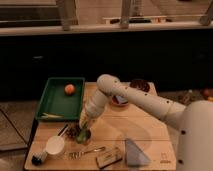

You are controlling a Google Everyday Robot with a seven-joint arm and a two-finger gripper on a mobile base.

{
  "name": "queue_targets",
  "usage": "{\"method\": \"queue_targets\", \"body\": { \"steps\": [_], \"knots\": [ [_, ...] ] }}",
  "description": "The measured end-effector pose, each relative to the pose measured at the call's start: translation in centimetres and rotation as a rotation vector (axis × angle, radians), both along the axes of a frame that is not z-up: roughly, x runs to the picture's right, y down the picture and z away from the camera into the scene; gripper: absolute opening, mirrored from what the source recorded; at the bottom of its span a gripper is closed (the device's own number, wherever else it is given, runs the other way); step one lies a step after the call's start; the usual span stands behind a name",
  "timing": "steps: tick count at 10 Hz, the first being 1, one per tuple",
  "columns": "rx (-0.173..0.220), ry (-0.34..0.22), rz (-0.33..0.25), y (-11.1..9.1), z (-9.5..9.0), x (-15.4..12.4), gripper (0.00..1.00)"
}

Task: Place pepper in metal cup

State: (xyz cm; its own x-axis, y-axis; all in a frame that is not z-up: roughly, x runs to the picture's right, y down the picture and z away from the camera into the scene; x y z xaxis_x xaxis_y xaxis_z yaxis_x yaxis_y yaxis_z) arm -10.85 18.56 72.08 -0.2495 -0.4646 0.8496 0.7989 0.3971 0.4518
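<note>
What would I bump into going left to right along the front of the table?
Small dark object → white cup → metal cup, with the end effector just above it → flat brown block → grey wedge.

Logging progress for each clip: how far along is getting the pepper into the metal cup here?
Not done yet: the pepper is at the metal cup, green showing at its mouth. In hand: the gripper hangs right over the cup, hiding whether the pepper sits fully inside. Left: lift the arm clear and confirm it.
</note>
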Motion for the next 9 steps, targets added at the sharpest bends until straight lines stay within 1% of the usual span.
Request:
{"method": "queue_targets", "body": {
  "steps": [5,9],
  "knots": [
    [0.006,-0.009,0.003,-0.3,-0.4,0.4,0.80],
    [0.029,-0.013,0.038,-1.2,-0.8,1.3,0.80]
  ]
}}
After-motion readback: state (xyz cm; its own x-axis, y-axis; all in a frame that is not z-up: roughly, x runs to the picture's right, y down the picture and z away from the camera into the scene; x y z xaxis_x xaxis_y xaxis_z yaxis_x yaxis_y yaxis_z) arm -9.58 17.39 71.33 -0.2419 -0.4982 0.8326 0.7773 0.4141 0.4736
